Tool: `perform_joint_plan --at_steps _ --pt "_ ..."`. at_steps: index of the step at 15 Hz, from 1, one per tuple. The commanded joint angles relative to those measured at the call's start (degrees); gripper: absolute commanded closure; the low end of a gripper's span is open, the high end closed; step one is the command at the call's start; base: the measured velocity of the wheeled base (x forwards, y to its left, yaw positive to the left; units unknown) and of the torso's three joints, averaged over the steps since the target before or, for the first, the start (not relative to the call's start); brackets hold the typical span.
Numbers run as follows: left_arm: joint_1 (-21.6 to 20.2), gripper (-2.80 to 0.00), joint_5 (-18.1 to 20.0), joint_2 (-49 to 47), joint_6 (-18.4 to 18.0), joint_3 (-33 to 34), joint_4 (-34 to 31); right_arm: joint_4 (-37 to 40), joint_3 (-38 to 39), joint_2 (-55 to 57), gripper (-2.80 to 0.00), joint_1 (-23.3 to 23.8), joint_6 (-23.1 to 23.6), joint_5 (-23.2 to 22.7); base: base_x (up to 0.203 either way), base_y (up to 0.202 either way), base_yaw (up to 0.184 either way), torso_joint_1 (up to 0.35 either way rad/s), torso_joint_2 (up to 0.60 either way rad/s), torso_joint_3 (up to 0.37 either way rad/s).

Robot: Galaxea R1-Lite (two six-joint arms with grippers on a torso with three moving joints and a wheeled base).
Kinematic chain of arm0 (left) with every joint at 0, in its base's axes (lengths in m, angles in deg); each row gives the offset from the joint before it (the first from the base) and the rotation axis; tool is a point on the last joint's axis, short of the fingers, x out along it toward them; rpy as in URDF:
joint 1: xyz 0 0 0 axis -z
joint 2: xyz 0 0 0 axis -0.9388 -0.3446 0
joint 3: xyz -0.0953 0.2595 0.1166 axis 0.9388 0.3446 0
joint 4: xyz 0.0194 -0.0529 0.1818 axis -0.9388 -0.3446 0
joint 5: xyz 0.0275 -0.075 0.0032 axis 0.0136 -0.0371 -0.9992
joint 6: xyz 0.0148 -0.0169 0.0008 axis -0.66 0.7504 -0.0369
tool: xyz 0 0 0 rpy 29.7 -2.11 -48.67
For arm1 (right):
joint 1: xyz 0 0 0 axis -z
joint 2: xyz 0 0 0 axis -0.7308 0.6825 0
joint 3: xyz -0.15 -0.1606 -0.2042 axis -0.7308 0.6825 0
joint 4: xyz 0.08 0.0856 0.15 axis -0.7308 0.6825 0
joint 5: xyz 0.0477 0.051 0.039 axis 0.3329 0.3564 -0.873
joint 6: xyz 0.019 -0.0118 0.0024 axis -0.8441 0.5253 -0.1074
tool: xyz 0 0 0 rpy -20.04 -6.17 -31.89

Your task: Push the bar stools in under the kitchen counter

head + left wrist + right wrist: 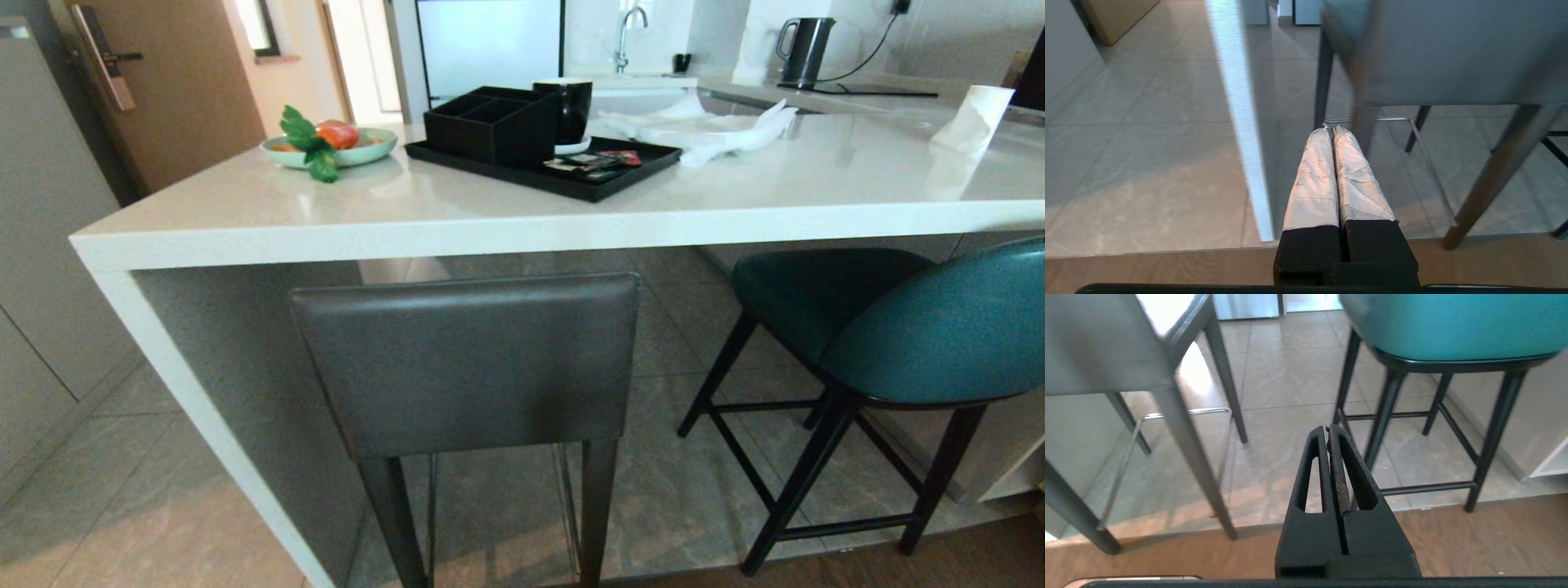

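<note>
Both stools — grey (465,363), teal (898,327) — at the worktop (506,220) edge; left gripper (1332,130) and right gripper (1328,428) closed, empty.

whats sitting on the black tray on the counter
On the black tray: a black compartment organizer, a black mug on a white saucer, and small packets. The organizer's contents aren't visible.
</note>
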Motion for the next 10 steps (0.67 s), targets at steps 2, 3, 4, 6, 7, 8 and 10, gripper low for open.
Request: perform_joint_plan --at_steps 2,3,4,6,7,8,10 --pt "-0.01 0.00 0.02 -0.09 0.02 -0.02 0.01 -0.02 0.00 0.10 0.00 0.01 -0.04 -0.03 0.000 -0.196 -0.001 0.005 0.00 0.002" --pt "0.08 0.00 0.02 -0.09 0.02 -0.02 0.00 -0.02 0.00 0.10 0.00 0.01 -0.05 -0.03 0.000 -0.200 0.002 0.005 0.00 0.005" --pt "0.08 0.00 0.02 -0.09 0.02 -0.02 0.00 -0.02 0.00 0.10 0.00 0.01 -0.05 -0.03 0.000 -0.198 0.003 -0.001 0.00 0.002" --pt "0.08 0.00 0.10 -0.09 0.02 -0.02 0.07 -0.02 0.00 0.10 0.00 0.01 -0.05 -0.03 0.000 -0.196 0.003 0.000 0.00 0.004" --pt "0.08 0.00 0.10 -0.09 0.02 -0.02 0.04 -0.02 0.00 0.10 0.00 0.01 -0.05 -0.03 0.000 -0.181 0.006 0.001 0.00 0.002" --pt "0.08 0.00 0.10 -0.09 0.02 -0.02 0.00 0.06 0.00 0.10 0.00 0.01 -0.05 -0.03 0.000 -0.138 0.002 0.046 -0.12 -0.090" --pt "0.08 0.00 0.10 -0.09 -0.07 -0.02 0.00 -0.02 0.00 0.10 0.00 0.01 -0.05 -0.03 0.000 -0.042 0.002 0.111 -0.32 -0.213"
